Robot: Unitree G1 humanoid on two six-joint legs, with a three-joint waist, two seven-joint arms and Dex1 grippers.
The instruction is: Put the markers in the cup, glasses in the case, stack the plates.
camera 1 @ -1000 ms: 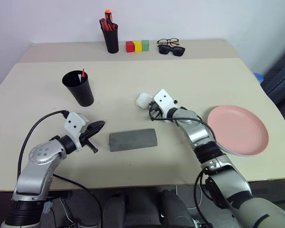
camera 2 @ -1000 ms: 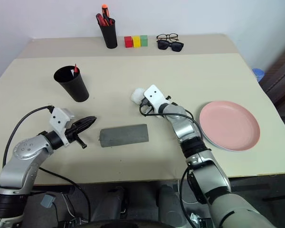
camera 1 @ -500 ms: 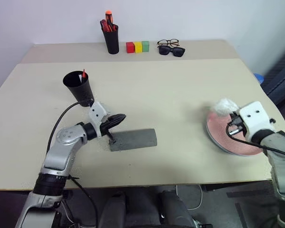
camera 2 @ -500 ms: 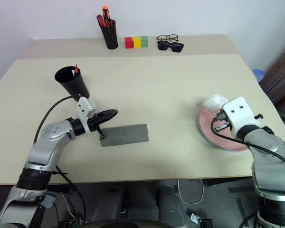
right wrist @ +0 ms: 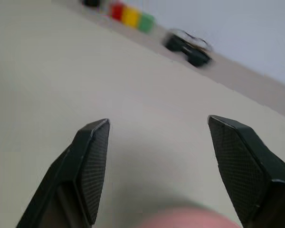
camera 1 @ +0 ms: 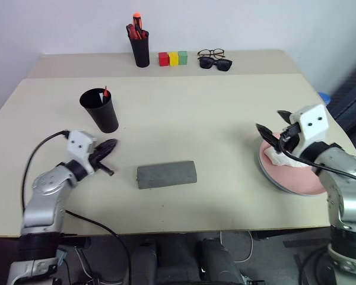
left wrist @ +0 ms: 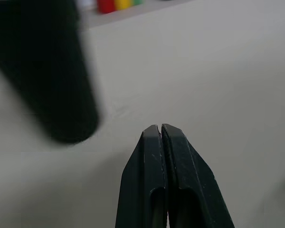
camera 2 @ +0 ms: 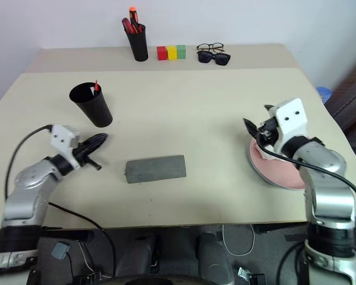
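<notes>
The black cup (camera 1: 99, 110) stands at the left with a red marker tip (camera 1: 105, 91) and a white one poking out of it. My left gripper (camera 1: 111, 144) is shut and empty, just in front of the cup (left wrist: 52, 71). The grey case (camera 1: 166, 174) lies flat in the middle. Over the left edge of the pink plate (camera 1: 299, 178) my right gripper (camera 1: 273, 123) hangs open, with a white crumpled wad (camera 1: 279, 157) lying on the plate below it. A paler rim (camera 1: 264, 171) shows under the pink plate. The wire-framed glasses (camera 1: 210, 53) rest at the table's back.
At the back stand a slim black pen pot (camera 1: 139, 51) with red pens and three coloured blocks (camera 1: 172, 58). Black sunglasses (camera 1: 215, 62) lie in front of the glasses. The table's right edge runs close beside the plate.
My right arm swung from the table's middle to the pink plate carrying the white wad, then opened; the wad now lies on the plate. My left gripper reached toward the case and drew back left, staying shut.
</notes>
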